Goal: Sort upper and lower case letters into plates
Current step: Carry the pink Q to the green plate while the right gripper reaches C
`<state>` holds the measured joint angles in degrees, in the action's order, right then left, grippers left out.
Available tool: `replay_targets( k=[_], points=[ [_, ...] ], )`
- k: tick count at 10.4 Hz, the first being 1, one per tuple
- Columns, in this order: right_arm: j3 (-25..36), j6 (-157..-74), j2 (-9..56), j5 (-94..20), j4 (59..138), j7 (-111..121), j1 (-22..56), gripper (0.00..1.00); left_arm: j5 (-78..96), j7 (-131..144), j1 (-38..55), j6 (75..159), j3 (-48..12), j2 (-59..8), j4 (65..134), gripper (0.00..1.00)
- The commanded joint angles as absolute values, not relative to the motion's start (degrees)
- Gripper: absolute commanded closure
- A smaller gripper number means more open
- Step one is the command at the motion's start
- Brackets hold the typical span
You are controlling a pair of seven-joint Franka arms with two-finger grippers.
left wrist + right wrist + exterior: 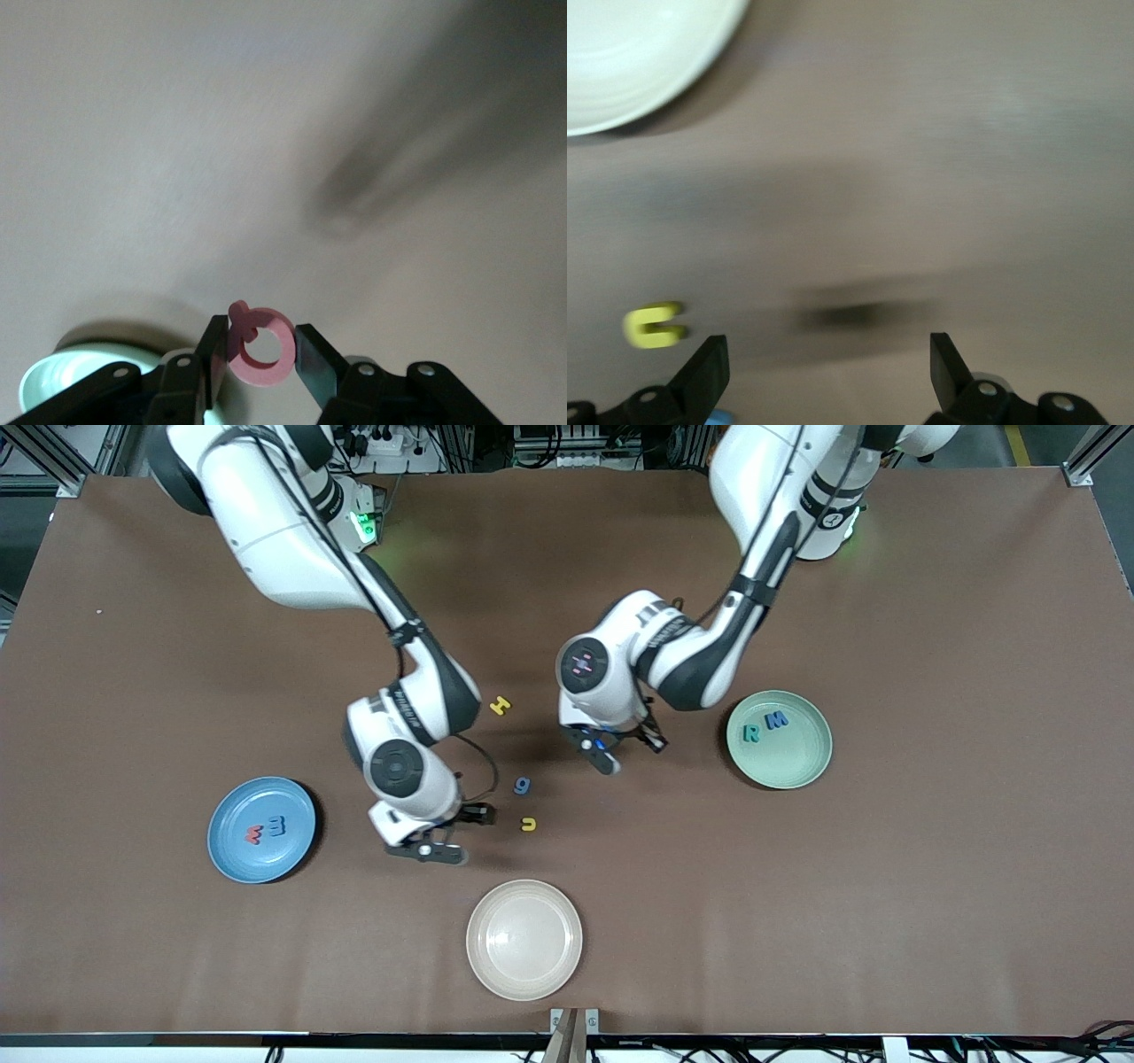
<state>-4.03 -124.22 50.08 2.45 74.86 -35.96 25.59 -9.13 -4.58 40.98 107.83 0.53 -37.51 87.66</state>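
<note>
My left gripper [605,757] hangs over the table between the yellow H [500,706] and the mint green plate [784,769]. In the left wrist view it [260,338] is shut on a red ring-shaped letter [264,374]. The mint plate holds a teal R [751,733] and a blue M [777,721]. My right gripper [427,852] is open and empty, low over the table beside a yellow u [528,824] and a blue g [523,785]. The blue plate [257,865] holds a red letter [253,834] and a blue letter [276,825].
A cream-white plate [524,939] stands empty near the front camera, in the middle. It also shows in the right wrist view [629,53], with the yellow u [654,325]. The mint plate's rim shows in the left wrist view [44,382].
</note>
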Motion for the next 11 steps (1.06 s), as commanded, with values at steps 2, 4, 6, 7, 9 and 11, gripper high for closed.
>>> replay_targets(
  k=[2,4,6,7,9,11],
  points=[
    [-3.7,-124.3,55.4,1.4,66.6,-39.3,28.6,0.00,-8.5,-12.1,37.2,115.6,0.3,-26.2,105.3,0.74],
    [-3.7,-125.3,57.3,1.4,64.0,-41.7,29.8,0.00,-8.7,-14.8,33.0,118.9,0.2,-22.4,112.3,0.74],
    [-3.7,-127.2,58.3,1.4,63.8,-42.6,30.1,0.00,-8.7,-18.4,29.6,124.9,0.2,-20.1,119.2,0.74],
    [-3.7,-127.6,58.9,1.5,63.7,-43.5,30.8,0.00,-8.7,-20.5,27.3,129.4,0.2,-19.6,122.4,0.74],
    [-3.6,-129.9,60.4,1.5,63.6,-45.3,31.6,0.00,-8.6,-22.2,25.6,131.2,0.1,-20.3,123.0,0.72],
    [-3.6,-129.9,60.5,1.5,63.6,-45.3,31.6,0.00,-8.4,-22.2,25.5,133.0,0.1,-20.8,123.7,0.10]
  ],
)
